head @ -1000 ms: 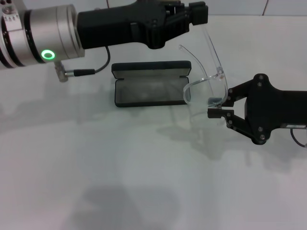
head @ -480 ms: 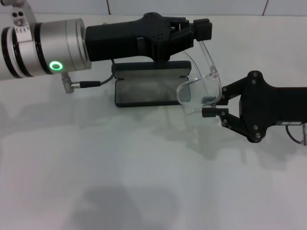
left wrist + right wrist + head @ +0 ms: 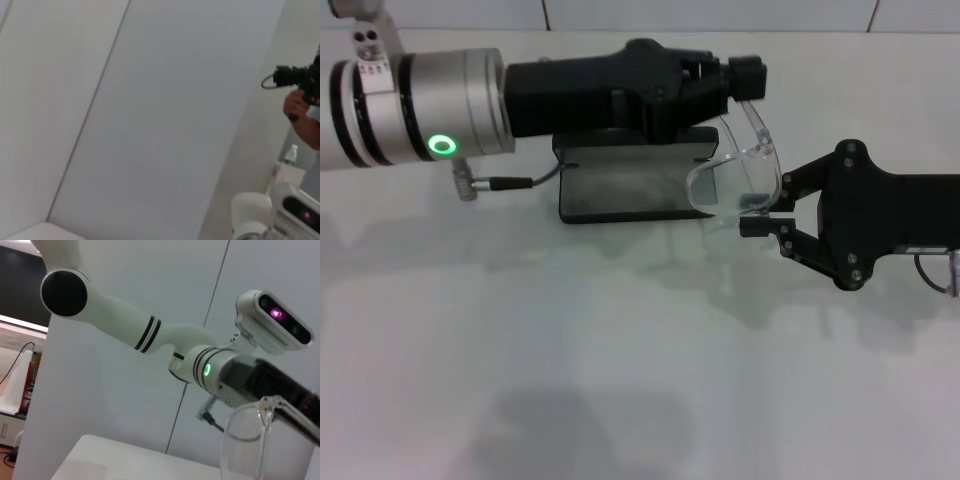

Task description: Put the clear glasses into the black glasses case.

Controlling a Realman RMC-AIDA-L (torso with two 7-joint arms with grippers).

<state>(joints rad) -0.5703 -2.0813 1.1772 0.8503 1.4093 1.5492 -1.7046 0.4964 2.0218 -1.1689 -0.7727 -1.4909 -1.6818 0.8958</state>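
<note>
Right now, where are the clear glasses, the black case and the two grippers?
clear glasses (image 3: pixel 745 185), head view, lens.
black case (image 3: pixel 620 192), head view, grey lining.
left gripper (image 3: pixel 745 78), head view, fingertips.
right gripper (image 3: pixel 760 215), head view, between fingertips.

The left arm is a silver cylinder ringed with black bands, a green light ring glowing on it (a thin black cable plugs in beneath). Both the left claw (image 3: pixel 745 78) and right claw (image 3: pixel 756 212) are matte black, screw-studded linkages.
</note>
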